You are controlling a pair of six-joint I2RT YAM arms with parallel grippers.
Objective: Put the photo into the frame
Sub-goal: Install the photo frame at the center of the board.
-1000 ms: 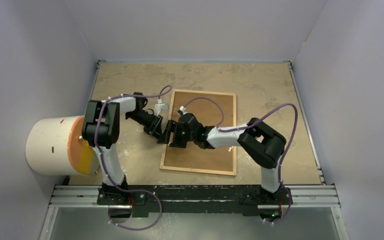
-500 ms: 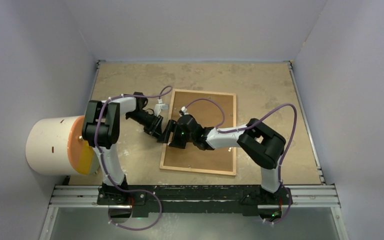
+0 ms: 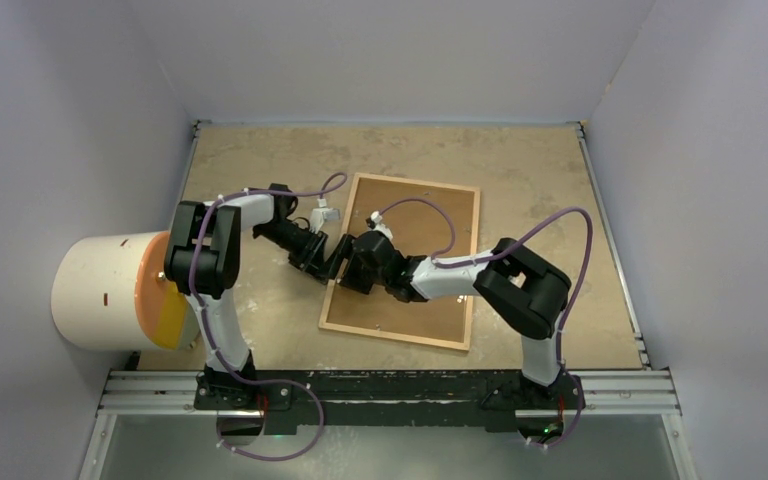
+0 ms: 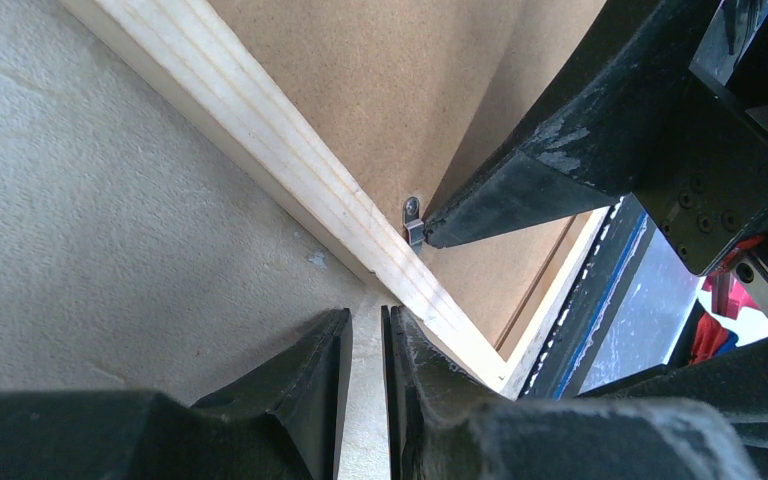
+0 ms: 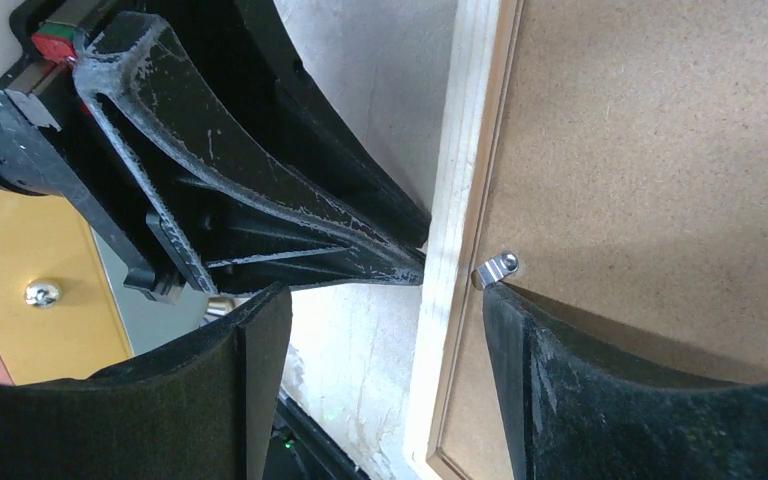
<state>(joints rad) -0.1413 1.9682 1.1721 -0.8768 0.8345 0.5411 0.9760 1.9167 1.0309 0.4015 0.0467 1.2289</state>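
Top external: frame back-side up.

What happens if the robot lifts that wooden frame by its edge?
Probably stays stiff: the frame has wood moulding around a backing board. Pressed from outside at one edge by the left gripper, it may tip or swivel. Lying flat, it should slide, not roll.

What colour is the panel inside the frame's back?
The backing board is speckled brown; clearest in the right wrist view.
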